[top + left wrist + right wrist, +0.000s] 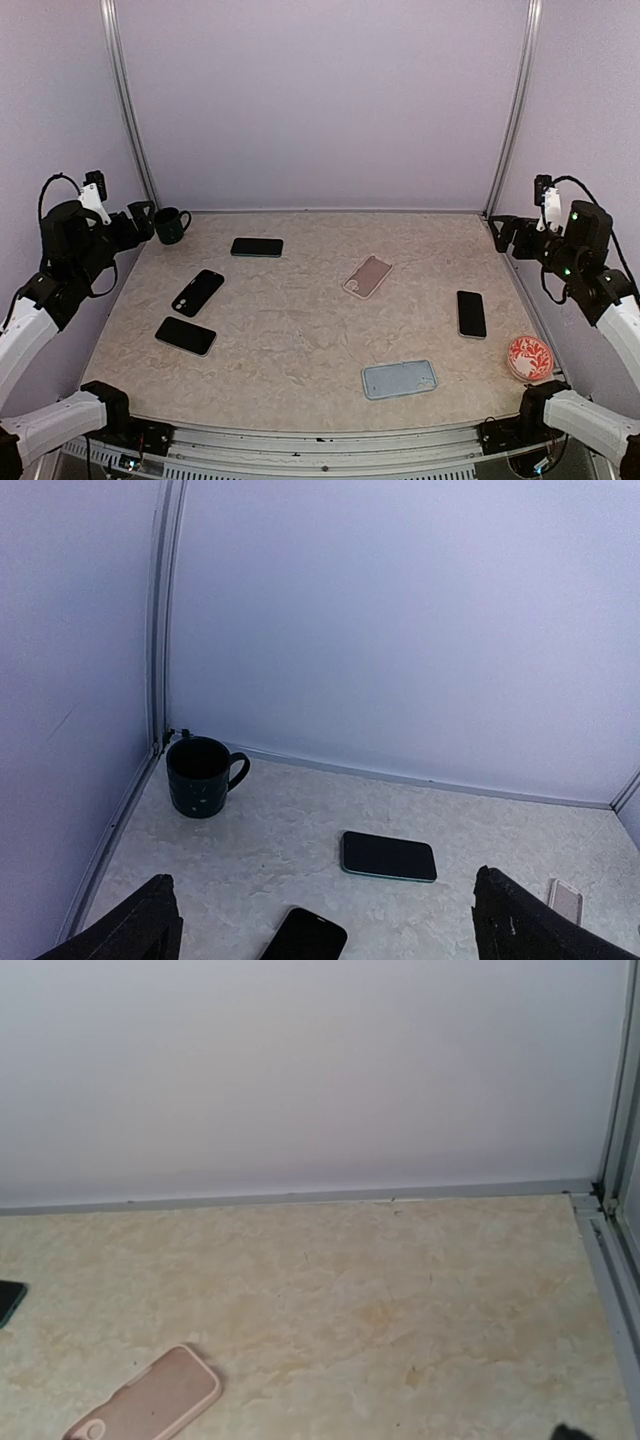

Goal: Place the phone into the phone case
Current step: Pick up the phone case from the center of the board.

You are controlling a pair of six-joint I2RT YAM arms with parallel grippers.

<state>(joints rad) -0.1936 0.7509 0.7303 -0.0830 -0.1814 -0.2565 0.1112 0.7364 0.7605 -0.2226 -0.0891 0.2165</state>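
Several black phones lie on the marble table: one at the back left (257, 247), two at the left (198, 292) (185, 336), one at the right (471, 313). A pink phone case (368, 276) lies at the middle; a light blue case (399, 379) lies near the front. My left gripper (140, 222) hangs raised at the far left, open and empty; its view shows the back phone (388, 856) and another phone (305, 938). My right gripper (503, 235) hangs raised at the far right, open and empty; its view shows the pink case (150, 1400).
A dark mug (171, 225) stands in the back left corner, also in the left wrist view (203, 775). A small red patterned dish (529, 357) sits at the front right edge. Lilac walls with metal posts enclose the table on three sides.
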